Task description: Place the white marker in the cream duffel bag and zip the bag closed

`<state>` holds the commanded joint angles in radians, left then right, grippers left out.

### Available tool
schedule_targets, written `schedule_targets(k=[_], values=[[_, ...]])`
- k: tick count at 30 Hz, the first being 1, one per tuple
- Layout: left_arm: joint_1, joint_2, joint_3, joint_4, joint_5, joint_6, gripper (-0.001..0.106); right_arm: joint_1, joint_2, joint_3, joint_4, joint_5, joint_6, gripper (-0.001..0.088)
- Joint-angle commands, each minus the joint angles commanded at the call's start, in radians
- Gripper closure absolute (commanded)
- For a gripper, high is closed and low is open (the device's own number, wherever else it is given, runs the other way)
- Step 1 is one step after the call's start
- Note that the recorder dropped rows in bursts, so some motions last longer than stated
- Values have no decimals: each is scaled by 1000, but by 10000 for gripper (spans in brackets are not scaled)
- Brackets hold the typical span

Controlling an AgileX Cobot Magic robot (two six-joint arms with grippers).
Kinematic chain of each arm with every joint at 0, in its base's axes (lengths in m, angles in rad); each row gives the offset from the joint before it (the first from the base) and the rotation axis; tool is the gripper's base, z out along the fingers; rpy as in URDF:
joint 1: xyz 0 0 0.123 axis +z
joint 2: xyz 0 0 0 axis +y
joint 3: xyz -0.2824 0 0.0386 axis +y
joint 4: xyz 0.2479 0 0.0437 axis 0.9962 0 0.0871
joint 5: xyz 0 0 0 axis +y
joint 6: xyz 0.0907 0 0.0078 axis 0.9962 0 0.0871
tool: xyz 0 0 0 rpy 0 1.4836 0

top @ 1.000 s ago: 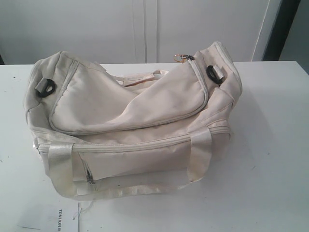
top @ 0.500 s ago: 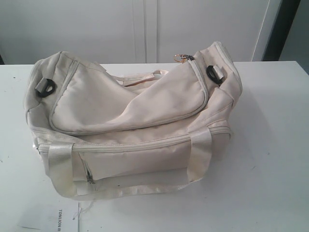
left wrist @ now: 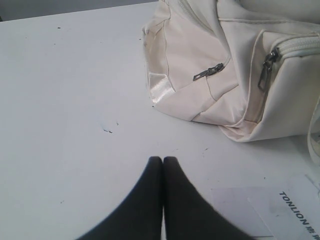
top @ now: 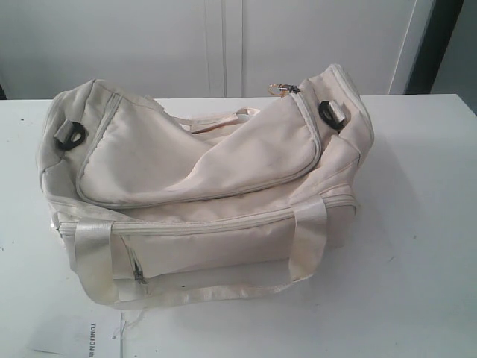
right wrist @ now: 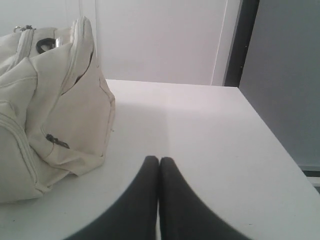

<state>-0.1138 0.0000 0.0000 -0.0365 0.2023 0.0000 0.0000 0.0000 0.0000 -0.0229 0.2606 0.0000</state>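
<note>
The cream duffel bag (top: 201, 194) lies across the white table (top: 417, 224), its curved top flap lying closed along its zipper, the zipper pull (top: 282, 89) at the bag's far right end. The white marker is out of view in every frame. My left gripper (left wrist: 163, 160) is shut with nothing between its black fingers, a short way off one end of the cream duffel bag (left wrist: 235, 65). My right gripper (right wrist: 159, 160) is also shut and empty, beside the other end of the cream duffel bag (right wrist: 50, 110). Neither arm shows in the exterior view.
A sheet of paper printed TONLION (top: 86, 335) lies at the table's front left edge; the same paper (left wrist: 280, 210) shows by my left gripper. A white wall (top: 223, 45) stands behind the table. A dark panel (right wrist: 280, 75) rises past the table's right edge.
</note>
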Motion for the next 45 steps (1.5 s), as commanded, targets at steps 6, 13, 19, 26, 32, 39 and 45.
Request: schedule_targets(k=[6,13,19,26,32,39,45], values=[[0,0,0,0,0,0,1053,-2,0,0,0,51,0,868],[0,0,0,0,0,0,1053,0,0,0,0,52,0,868],[0,0,0,0,0,0,1053,0,0,0,0,67,0,868],[0,0,0,0,0,0,1053,0,0,0,0,76,0,868],[0,0,0,0,0,0,1053,0,0,0,0,76,0,868],[0,0,0,0,0,0,1053,0,0,0,0,76,0,868],[0,0,0,0,0,0,1053,0,0,0,0,76,0,868]])
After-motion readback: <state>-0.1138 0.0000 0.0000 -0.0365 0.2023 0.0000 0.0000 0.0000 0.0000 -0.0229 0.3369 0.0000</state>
